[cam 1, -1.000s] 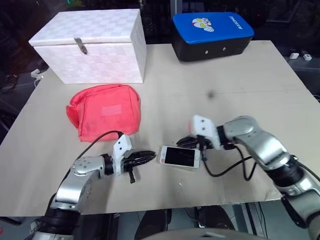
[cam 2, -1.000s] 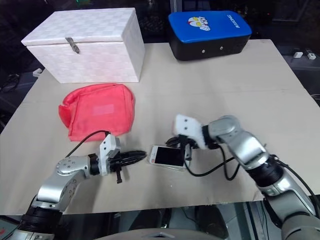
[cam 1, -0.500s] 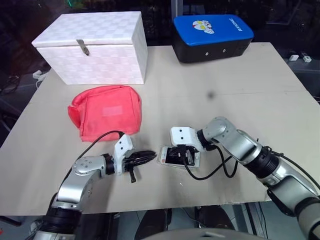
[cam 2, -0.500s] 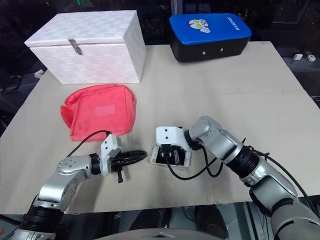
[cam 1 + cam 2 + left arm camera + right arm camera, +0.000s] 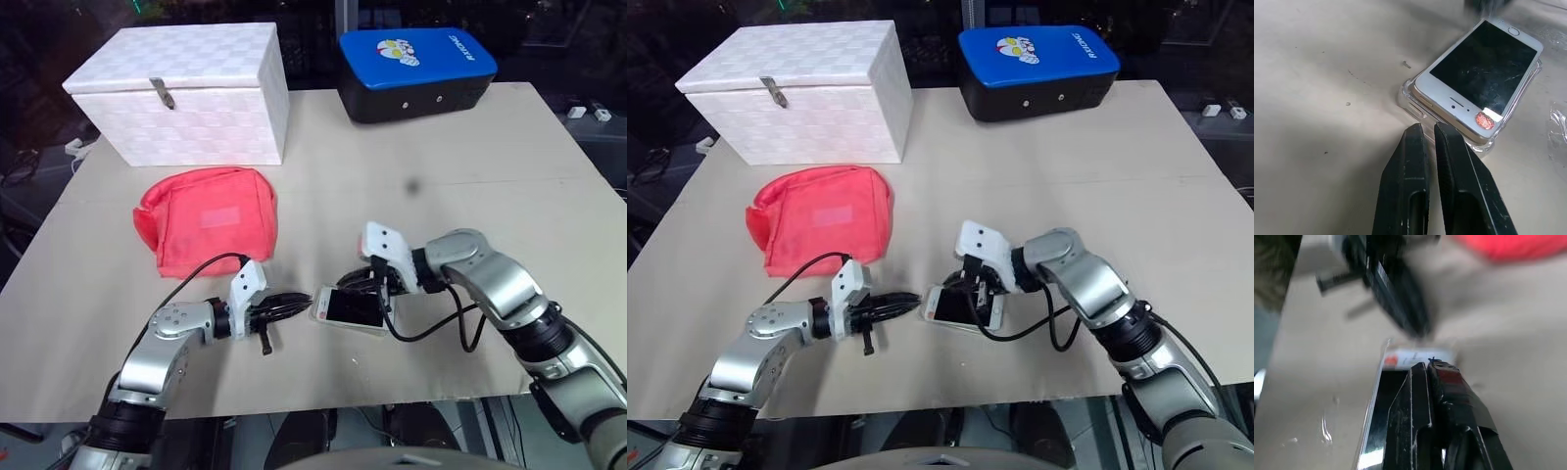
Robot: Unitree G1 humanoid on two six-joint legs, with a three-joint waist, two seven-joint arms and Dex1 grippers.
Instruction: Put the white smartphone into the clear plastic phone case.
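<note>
Left hand [image 5: 1427,128] closed, fingertips just beside the near end of the phone [image 5: 1484,68]. Right hand [image 5: 1427,366] closed too, poised above the screen. Phone lying face up in the clear case [image 5: 1410,100] on the desk [image 5: 441,157], near a red pouch [image 5: 211,225].

— What sort of place was it?

— A lab or test room, going by what showed. A plain beige table [image 5: 490,157] stood alone, with dark space all around its edges.

— What was on it?

— A staged mix: a white box [image 5: 181,88] with a latch at the far left corner, a blue and black case [image 5: 416,69] at the far edge, a red pouch [image 5: 208,227] nearer the middle.

— Anything beyond the table?

— Dim frames or racks behind the far edge, cables and a white plug [image 5: 71,147] off the left edge, small white bits [image 5: 588,112] on the floor to the right. Nothing homely.
</note>
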